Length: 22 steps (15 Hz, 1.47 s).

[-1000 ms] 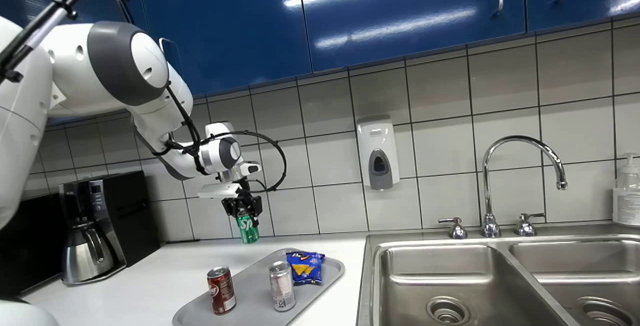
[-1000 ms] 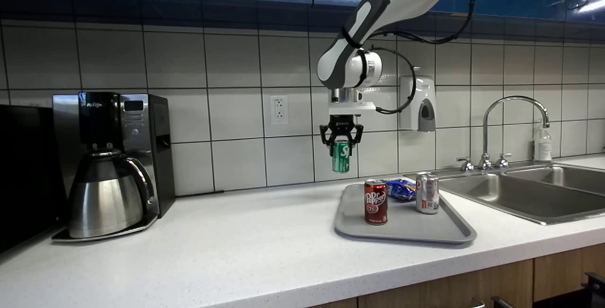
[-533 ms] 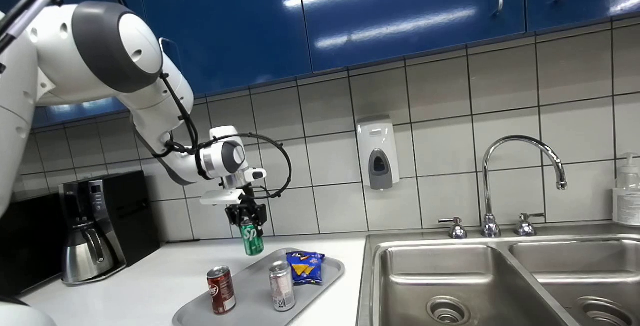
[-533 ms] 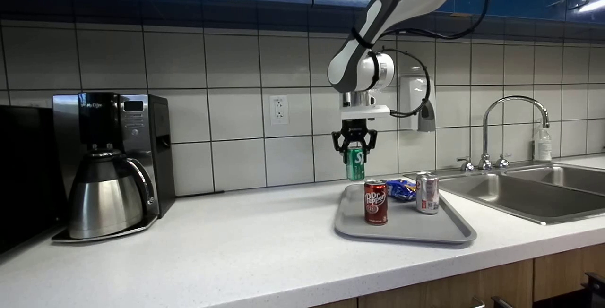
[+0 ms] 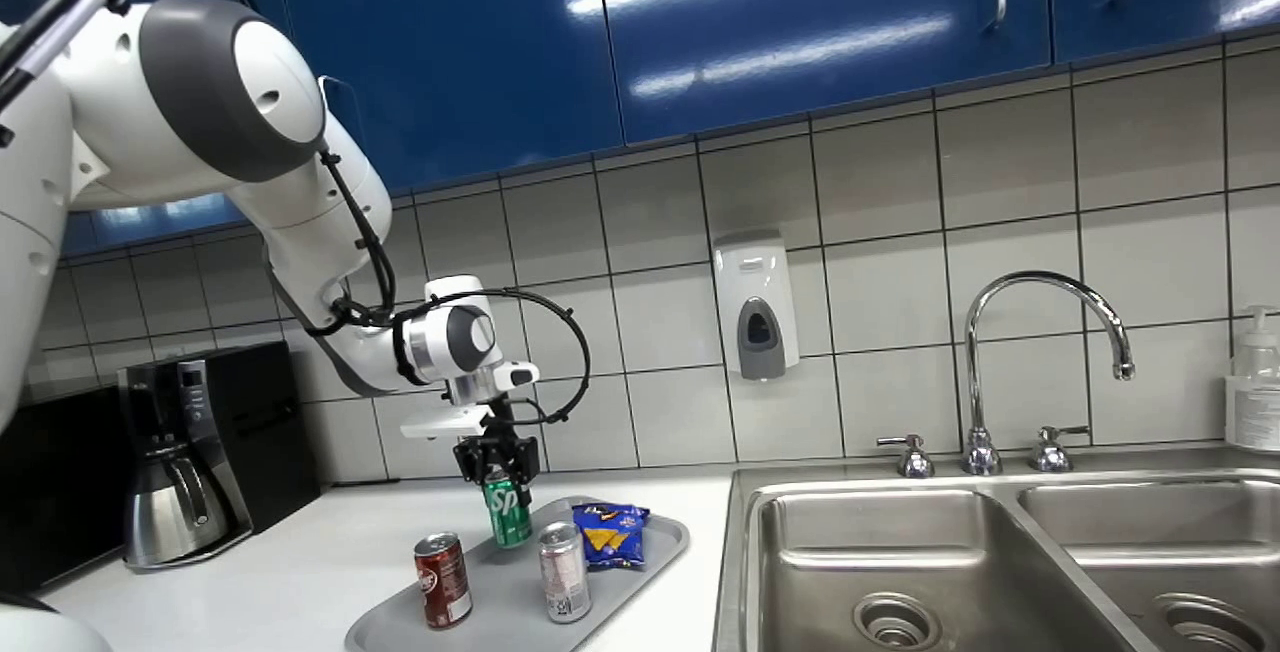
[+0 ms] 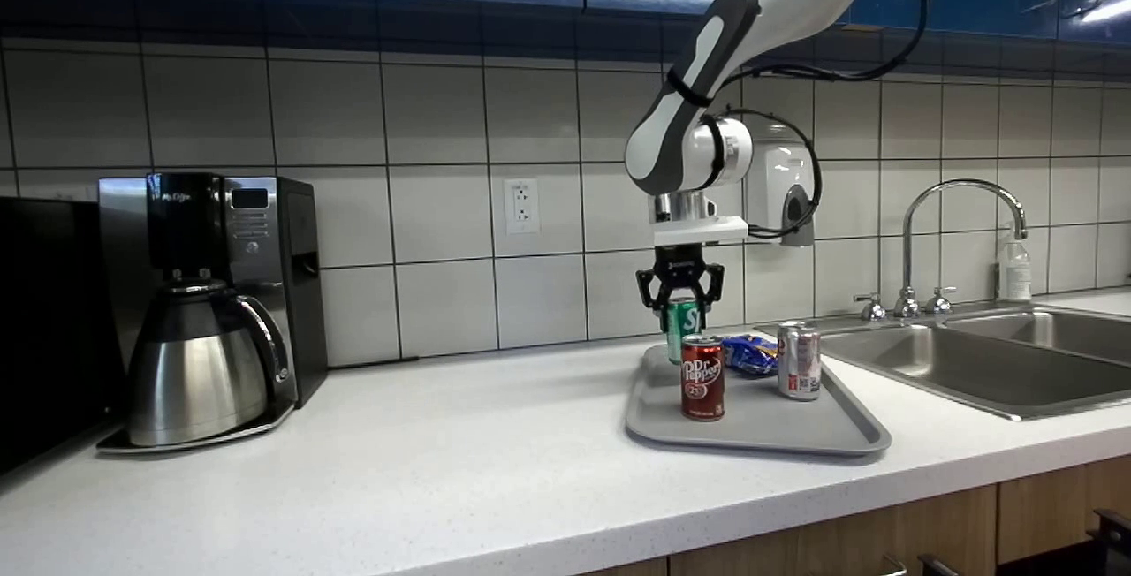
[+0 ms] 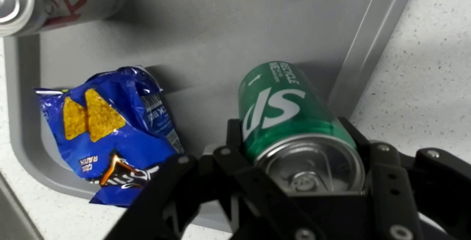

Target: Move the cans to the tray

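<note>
the hand [image 6: 683,321] gripped the green can [image 7: 294,122] over the tray [image 6: 760,426], perhaps touching it, so a slow, upright set-down inside the rim [image 7: 366,48] seemed best.

A chrome faucet [image 5: 975,367] rises at the back of the steel sink [image 5: 1048,542], blue cabinets [image 5: 700,32] hang above the sink, a blue snack packet [image 5: 610,534] lies near it, a coffee maker [image 6: 208,320] well apart from it
</note>
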Tool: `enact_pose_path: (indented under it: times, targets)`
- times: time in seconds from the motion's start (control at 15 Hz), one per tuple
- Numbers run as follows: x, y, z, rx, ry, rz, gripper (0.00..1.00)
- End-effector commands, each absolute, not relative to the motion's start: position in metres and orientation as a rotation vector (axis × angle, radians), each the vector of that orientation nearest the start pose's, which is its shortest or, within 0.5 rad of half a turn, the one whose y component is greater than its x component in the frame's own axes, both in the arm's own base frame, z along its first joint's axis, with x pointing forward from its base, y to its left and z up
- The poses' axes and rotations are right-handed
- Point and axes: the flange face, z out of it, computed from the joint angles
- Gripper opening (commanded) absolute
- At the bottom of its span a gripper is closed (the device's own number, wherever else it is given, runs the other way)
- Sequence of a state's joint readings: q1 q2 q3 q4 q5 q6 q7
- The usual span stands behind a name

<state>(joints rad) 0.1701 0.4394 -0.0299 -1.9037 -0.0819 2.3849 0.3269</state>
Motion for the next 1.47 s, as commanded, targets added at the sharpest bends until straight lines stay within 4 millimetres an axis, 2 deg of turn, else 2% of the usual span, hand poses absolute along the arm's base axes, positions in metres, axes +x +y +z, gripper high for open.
enact_pose_path:
  times: [0.0,1.07,1.13,1.2,1.33,1.4]
  targets:
    - [0.618,0.079,0.273,-3.204,0.173,-0.101,0.38]
    - [0.613,0.075,0.254,-3.208,0.179,-0.065,0.38]
    - [0.612,0.075,0.256,-3.21,0.173,-0.06,0.88]
    - [0.611,0.076,0.259,-3.209,0.167,-0.061,0.89]
    - [0.611,0.077,0.265,-3.208,0.164,-0.07,0.99]
    - [0.611,0.077,0.269,-3.208,0.161,-0.072,1.0]
